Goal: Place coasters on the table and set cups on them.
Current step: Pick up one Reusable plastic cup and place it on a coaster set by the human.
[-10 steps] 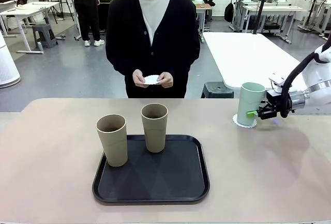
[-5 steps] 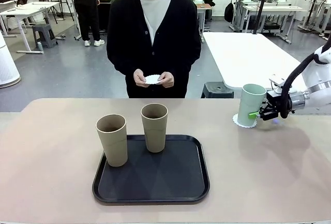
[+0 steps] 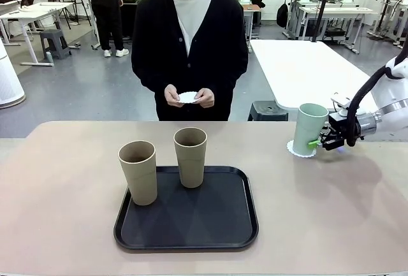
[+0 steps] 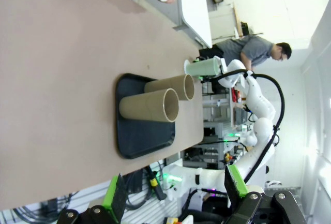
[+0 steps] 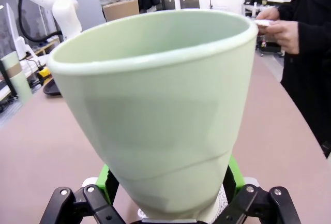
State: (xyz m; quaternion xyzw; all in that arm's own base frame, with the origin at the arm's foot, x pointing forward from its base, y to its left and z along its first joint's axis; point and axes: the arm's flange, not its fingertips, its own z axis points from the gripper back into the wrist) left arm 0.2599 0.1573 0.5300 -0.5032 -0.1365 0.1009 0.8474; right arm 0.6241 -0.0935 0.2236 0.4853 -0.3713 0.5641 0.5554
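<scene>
Standing upright on a scalloped white coaster [image 3: 294, 150], the mint green cup [image 3: 310, 128] is at the far right of the tabletop [image 3: 319, 218]. The coaster's edge shows at the cup's left side. The right gripper [image 3: 317, 141] is level with the cup's lower part. In the right wrist view its fingers [image 5: 231, 176] are spread wide, one green pad on either side of the base. The pictures do not settle whether the pads touch the wall.

Two tan cups are upright at the middle of the tabletop. One tan cup [image 3: 190, 157] stands at the far part of a black tray [image 3: 191, 234]. The other tan cup [image 3: 138, 172] stands at the tray's left rim.

Across the tabletop a person holds another white coaster [image 3: 187, 97] between both hands [image 3: 204, 99] at waist height. A white table [image 3: 306, 65] and a dark stool [image 3: 266, 110] stand behind the mint green cup.

The left gripper [image 4: 175, 185] hangs above the tabletop's edge with its fingers wide and nothing between them.
</scene>
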